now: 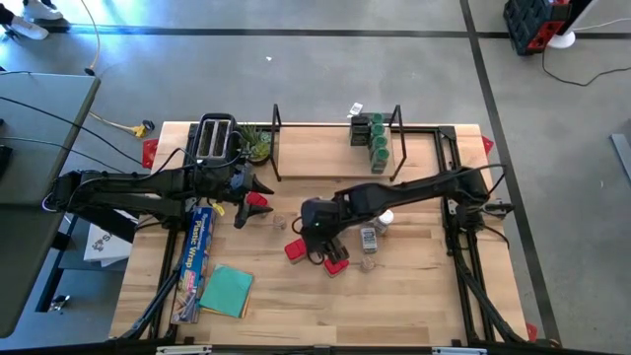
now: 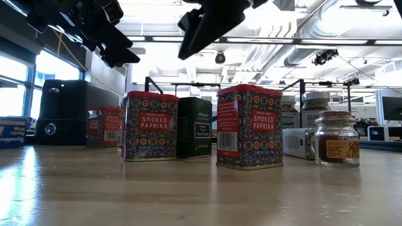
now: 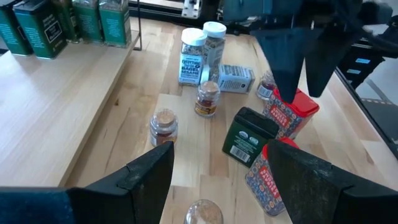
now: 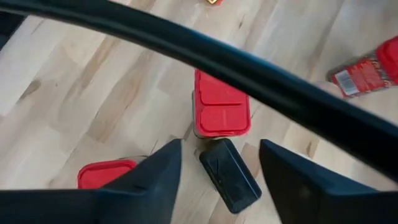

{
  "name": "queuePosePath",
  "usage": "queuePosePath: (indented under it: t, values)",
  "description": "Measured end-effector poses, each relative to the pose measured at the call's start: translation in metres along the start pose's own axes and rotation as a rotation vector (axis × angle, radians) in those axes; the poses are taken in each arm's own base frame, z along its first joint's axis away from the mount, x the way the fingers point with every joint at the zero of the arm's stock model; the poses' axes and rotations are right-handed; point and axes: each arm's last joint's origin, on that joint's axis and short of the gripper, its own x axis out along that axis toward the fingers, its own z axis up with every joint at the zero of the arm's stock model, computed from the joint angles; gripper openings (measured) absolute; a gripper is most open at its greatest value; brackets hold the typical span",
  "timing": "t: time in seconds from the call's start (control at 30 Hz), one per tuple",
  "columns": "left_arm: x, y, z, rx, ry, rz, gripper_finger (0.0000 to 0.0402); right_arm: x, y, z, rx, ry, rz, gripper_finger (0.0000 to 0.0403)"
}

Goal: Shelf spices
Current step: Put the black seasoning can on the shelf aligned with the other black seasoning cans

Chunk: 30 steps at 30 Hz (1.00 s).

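You can read "TRADER JOE'S SMOKED PAPRIKA" on two red-lidded tins: the near tin (image 2: 249, 127) and the left tin (image 2: 149, 126). A white-lidded jar (image 3: 191, 56) reads "EVERYTHING". The blue box (image 1: 196, 247) reads "Plastic Wrap".

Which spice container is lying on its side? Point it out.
The white-labelled container beside the two white-lidded jars: it lies flat, while its neighbours stand upright.

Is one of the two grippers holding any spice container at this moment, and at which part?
Nothing is held. The right gripper hangs open above a dark tin; the left gripper is open over the table.
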Motion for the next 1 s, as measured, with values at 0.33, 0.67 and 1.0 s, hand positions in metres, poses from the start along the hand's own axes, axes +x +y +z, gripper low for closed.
queuePosePath:
  t: [0.33,0.67,1.0]
  values:
    - [0.0,0.0,0.0,0.0,0.0,0.0,0.0255,0.037,-0.016,-0.017,-0.11,0.103,0.048,0.0268]
    - [0.0,0.0,-0.001,-0.001,0.005,0.001,0.0255,0.049,-0.034,-0.032,-0.094,0.151,0.061,0.0248]
    - [0.0,0.0,-0.001,-0.001,0.008,0.0,0.0255,0.058,-0.033,-0.034,-0.028,0.168,0.056,0.015]
